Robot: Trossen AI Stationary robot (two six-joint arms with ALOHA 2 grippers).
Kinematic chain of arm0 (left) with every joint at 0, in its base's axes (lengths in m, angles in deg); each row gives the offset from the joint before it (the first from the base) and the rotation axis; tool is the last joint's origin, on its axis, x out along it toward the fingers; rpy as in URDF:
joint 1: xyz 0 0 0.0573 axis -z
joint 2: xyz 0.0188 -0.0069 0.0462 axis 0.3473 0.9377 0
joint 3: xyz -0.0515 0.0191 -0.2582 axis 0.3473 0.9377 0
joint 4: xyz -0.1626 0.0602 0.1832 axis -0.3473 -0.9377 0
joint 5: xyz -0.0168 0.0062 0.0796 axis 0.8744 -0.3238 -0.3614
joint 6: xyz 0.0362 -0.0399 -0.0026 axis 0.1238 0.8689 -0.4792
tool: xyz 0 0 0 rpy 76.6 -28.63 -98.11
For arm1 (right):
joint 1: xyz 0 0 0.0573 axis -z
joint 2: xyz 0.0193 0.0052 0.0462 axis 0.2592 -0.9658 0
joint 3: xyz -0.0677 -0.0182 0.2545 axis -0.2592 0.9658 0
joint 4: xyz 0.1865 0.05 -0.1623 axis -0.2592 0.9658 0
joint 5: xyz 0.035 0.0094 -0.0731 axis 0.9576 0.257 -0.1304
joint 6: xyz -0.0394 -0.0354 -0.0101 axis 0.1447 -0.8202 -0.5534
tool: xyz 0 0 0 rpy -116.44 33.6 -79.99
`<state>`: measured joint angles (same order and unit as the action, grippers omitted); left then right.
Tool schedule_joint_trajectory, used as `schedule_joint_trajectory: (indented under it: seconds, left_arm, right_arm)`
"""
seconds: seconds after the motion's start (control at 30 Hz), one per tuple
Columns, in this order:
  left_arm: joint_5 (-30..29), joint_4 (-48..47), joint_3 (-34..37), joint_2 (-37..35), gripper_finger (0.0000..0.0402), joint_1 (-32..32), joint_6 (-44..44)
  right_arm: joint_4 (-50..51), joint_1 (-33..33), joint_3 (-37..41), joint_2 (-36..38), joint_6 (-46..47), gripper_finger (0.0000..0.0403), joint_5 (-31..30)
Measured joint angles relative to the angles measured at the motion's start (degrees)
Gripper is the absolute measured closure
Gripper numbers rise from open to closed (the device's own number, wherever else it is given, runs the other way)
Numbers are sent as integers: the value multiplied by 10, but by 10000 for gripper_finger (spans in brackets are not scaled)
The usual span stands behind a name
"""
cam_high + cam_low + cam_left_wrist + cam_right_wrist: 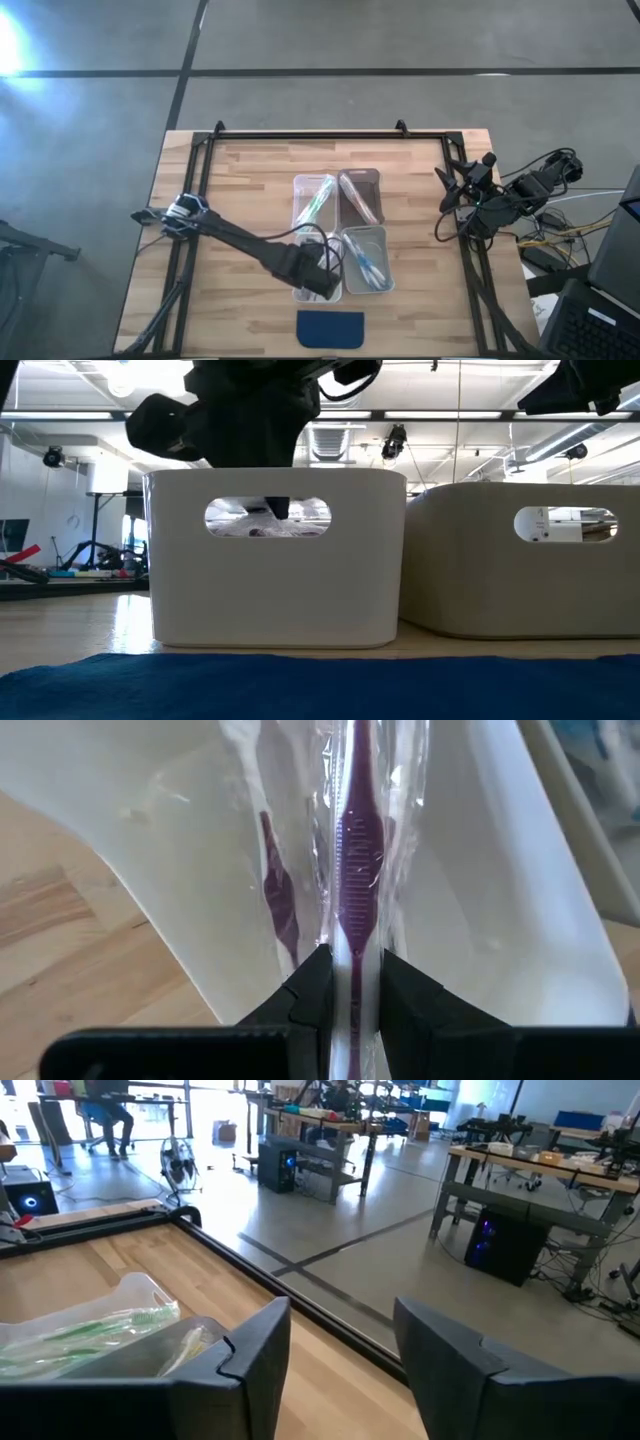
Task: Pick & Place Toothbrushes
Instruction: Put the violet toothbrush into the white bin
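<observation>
High view: we see four bins clustered mid-desk, with a blue pad at the near edge. We find the left gripper reaching into the near-left bin, its fingers nearly closed on a wrapped purple toothbrush. We see other toothbrushes lying in the remaining bins. We note the right gripper waiting at the desk's right edge, fingers parted, holding nothing.
</observation>
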<state>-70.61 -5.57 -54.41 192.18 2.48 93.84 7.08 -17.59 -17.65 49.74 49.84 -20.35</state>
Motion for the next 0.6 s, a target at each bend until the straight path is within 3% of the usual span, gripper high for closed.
schedule_joint_trajectory:
  seconds: [0.47,0.6]
  left_arm:
    - [16,50,39,0,339,3,-36]
    - [31,54,40,0,322,3,-46]
  right_arm:
    - [0,0,0,0,0,212,0]
    - [0,1,0,0,0,212,0]
